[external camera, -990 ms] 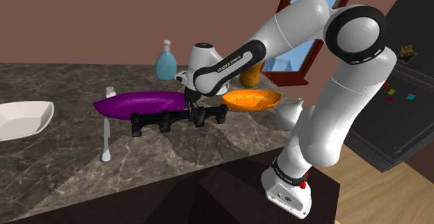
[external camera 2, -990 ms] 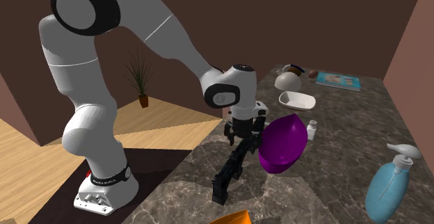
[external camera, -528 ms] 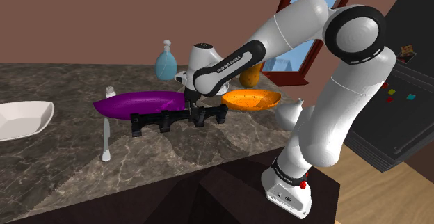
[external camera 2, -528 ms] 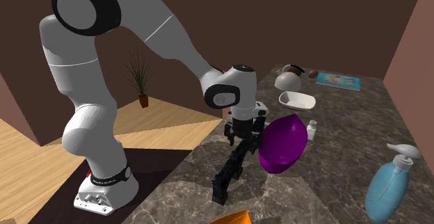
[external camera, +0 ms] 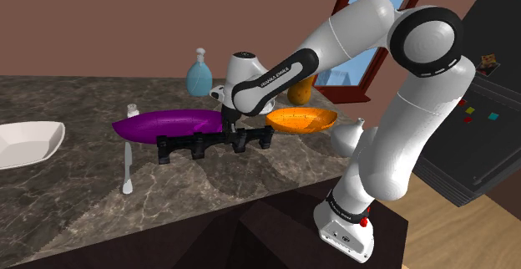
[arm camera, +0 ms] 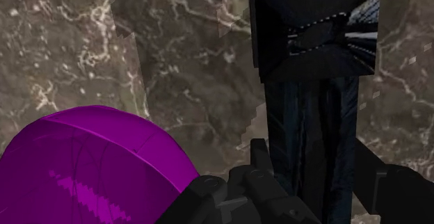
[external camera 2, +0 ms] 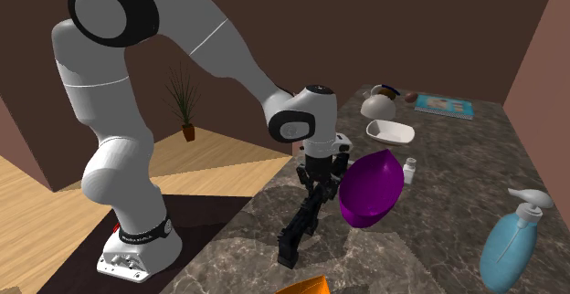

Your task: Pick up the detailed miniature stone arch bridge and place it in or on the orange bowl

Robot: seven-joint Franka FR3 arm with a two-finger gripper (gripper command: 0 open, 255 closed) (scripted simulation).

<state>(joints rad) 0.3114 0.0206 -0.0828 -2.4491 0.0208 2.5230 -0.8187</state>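
Bridge (external camera: 200, 146): dark, lying flat on bench (external camera: 75, 200), just beside purple bowl (external camera: 167, 126) | Tool (external camera 2: 317, 190): pinching bridge across its narrow width (its length would likely not fit) | Goal: orange bowl (external camera: 302, 120), near; bridge not yet lifted.

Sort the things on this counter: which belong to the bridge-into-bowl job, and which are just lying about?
Job: black bridge, orange bowl, gripper clasping the bridge.
Lying about: purple bowl, blue pump bottle, white dish, small white bottle.
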